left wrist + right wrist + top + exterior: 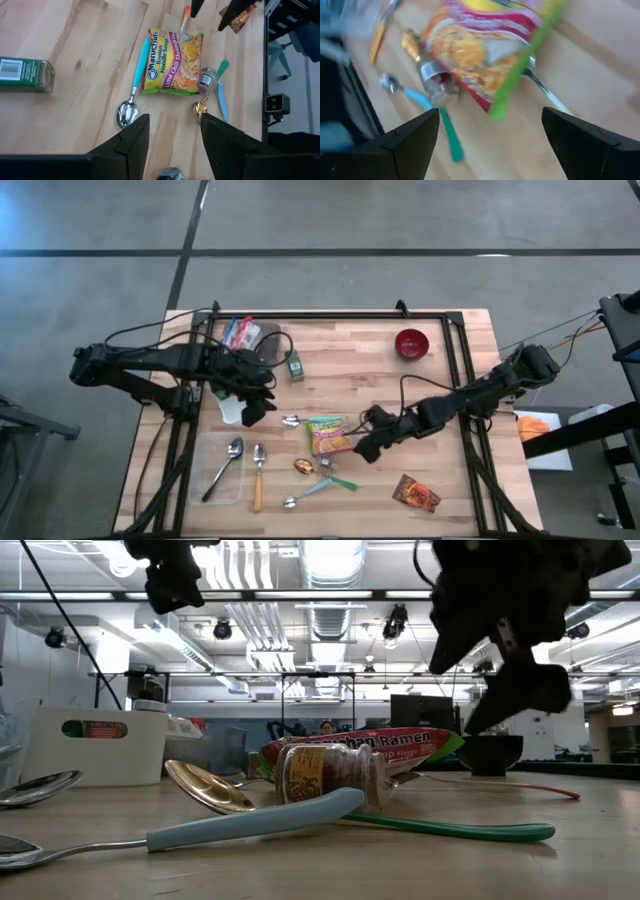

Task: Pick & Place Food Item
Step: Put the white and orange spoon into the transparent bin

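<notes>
Blurred in the right wrist view: ramen packet (485,55), spice jar (436,82). Packet flat mid-worktop (430,390), jar touching its corner. Right gripper (366,444) reaching low, just beside the packet, jaws spread wide, holding nothing. Left gripper (256,406) hovering well apart, jaws part-open, empty.

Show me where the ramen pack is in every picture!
High view: ramen pack at the table's middle, left of the right tool.
Low view: centre, behind the jar.
Left wrist view: upper centre.
Right wrist view: top centre, blurred.
Shared landmark: the jar touching the pack's corner.
</notes>
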Robot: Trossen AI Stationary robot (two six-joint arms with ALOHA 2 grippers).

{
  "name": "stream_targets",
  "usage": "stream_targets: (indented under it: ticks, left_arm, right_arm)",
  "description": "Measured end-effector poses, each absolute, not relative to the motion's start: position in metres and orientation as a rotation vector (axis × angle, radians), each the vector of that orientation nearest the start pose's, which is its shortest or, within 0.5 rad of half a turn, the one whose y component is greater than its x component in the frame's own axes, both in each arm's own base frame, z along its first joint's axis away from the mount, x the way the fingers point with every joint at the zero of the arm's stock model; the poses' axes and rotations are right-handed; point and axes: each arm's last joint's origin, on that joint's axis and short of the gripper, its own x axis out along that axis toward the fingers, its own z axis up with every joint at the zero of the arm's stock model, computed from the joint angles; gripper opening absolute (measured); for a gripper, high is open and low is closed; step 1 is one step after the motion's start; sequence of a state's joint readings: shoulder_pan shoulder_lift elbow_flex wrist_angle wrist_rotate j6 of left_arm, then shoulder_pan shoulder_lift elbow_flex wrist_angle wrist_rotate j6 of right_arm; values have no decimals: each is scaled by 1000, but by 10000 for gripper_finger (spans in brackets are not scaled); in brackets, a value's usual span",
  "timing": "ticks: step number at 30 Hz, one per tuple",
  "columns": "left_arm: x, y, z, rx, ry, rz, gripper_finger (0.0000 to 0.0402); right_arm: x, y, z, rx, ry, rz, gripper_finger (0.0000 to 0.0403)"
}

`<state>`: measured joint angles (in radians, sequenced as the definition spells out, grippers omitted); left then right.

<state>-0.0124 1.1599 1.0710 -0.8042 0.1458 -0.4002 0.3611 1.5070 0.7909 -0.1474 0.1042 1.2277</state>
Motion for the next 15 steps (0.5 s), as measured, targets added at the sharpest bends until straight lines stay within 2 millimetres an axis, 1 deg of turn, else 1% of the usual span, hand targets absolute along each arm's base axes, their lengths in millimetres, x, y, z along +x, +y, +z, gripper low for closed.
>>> stream_targets:
  ticks: [3,6,11,15]
  left_arm:
    - [224,-7,308,-425,911,30,178]
    - [224,-7,308,-425,911,30,178]
    - [224,-7,304,-425,924,32,178]
    - [223,-7,301,-425,934,35,178]
  right_arm:
    - [273,95,183,764,919,-269,324]
    - [270,90,180,634,1028,-303,293]
    - [275,92,168,486,1103,-257,237]
    - [285,95,154,383,1156,-230,207]
